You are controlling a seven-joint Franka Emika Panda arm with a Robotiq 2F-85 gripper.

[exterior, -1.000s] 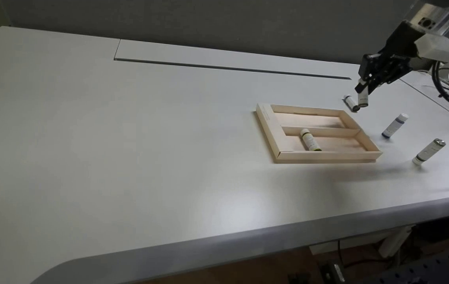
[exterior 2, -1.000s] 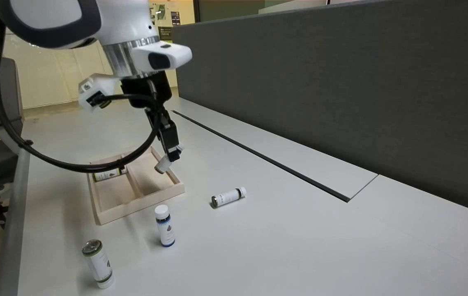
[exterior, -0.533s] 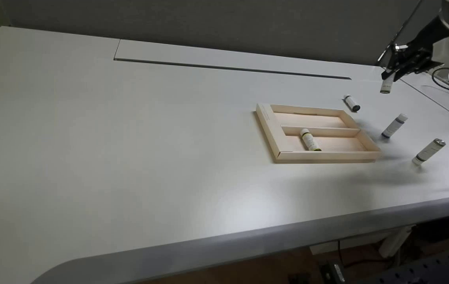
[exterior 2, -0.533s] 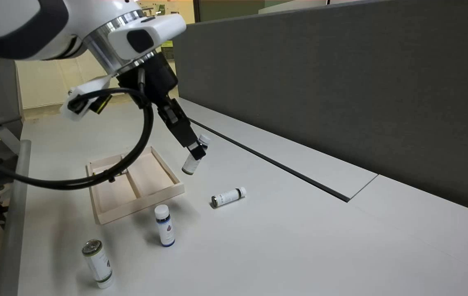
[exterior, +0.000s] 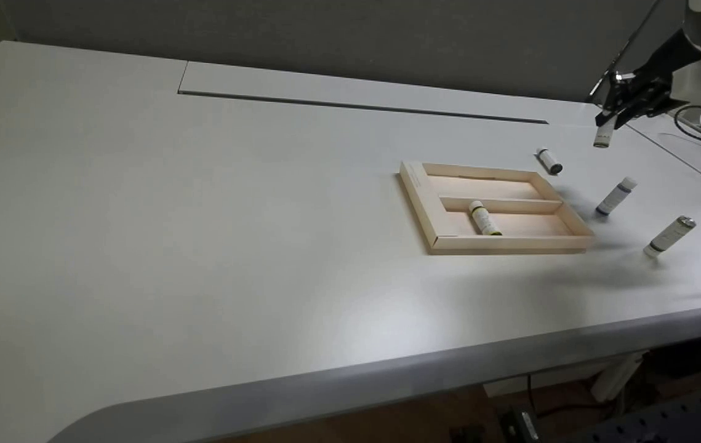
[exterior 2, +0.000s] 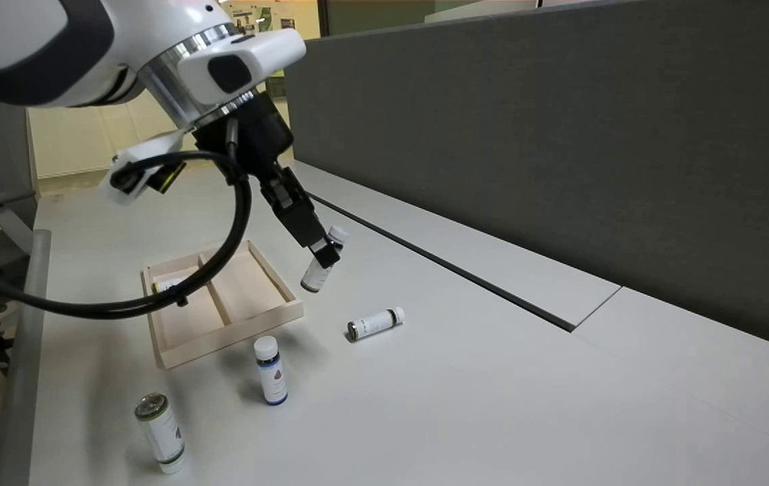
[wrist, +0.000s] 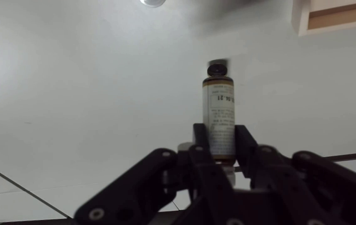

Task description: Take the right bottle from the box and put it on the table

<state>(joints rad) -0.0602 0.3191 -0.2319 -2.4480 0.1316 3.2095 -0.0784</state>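
Note:
My gripper (exterior: 606,119) is shut on a small white-labelled bottle, the right bottle (exterior: 603,136), and holds it in the air above the white table (exterior: 202,215). In an exterior view the gripper (exterior 2: 325,255) holds the bottle (exterior 2: 315,275) tilted, white cap up. In the wrist view the bottle (wrist: 220,109) sits between both fingers (wrist: 219,128), its cap end partly hidden. The light wooden box (exterior: 419,203) stands apart from the gripper; it also shows in an exterior view (exterior 2: 232,341) and the wrist view (wrist: 303,18). Another bottle (exterior: 484,220) lies in its near compartment.
A bottle (exterior: 549,161) lies on the table near the box, below the held one (exterior 2: 375,324). A white-capped bottle (exterior 2: 271,374) stands beside the box. Another bottle (exterior 2: 160,432) stands cap down near the table edge. A grey partition (exterior 2: 560,135) runs along the back.
Over the last second my gripper carried the bottle away from above the box, past the lying bottle's side. In the last half second it has hardly moved, dropping slightly. Table objects are unchanged.

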